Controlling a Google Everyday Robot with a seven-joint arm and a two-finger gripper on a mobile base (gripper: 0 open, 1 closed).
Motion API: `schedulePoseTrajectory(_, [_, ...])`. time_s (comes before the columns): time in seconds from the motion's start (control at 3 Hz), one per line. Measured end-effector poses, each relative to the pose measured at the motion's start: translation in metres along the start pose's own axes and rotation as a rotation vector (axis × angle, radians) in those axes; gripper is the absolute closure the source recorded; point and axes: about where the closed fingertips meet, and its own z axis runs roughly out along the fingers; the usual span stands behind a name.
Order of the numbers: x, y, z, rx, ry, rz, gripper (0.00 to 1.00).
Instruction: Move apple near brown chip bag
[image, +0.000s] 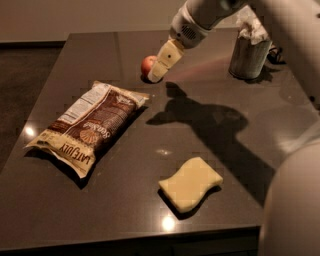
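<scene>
The apple (146, 63) is small and red-orange and sits on the dark table (210, 115) at the back, near its middle. My gripper (154, 75) comes down from the upper right and is still higher than the apple, covering part of its right side in the view; it does not touch the apple. The brown chip bag (94, 125) lies flat on the left of the table, in front and to the left of the apple, with only a small gap between them.
A yellow wavy-edged sponge (191, 183) lies near the front edge. A grey metal canister (248, 55) with white paper in it stands at the back right. Part of my arm (295, 200) fills the lower right corner.
</scene>
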Motion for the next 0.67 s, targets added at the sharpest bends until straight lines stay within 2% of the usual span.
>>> schedulePoseTrajectory(0.33, [-0.005,-0.020,0.039,-0.010,0.022,0.064,0.00])
schedulePoseTrajectory(0.67, [0.004,-0.044,0.066,-0.013,0.035,0.148,0.00])
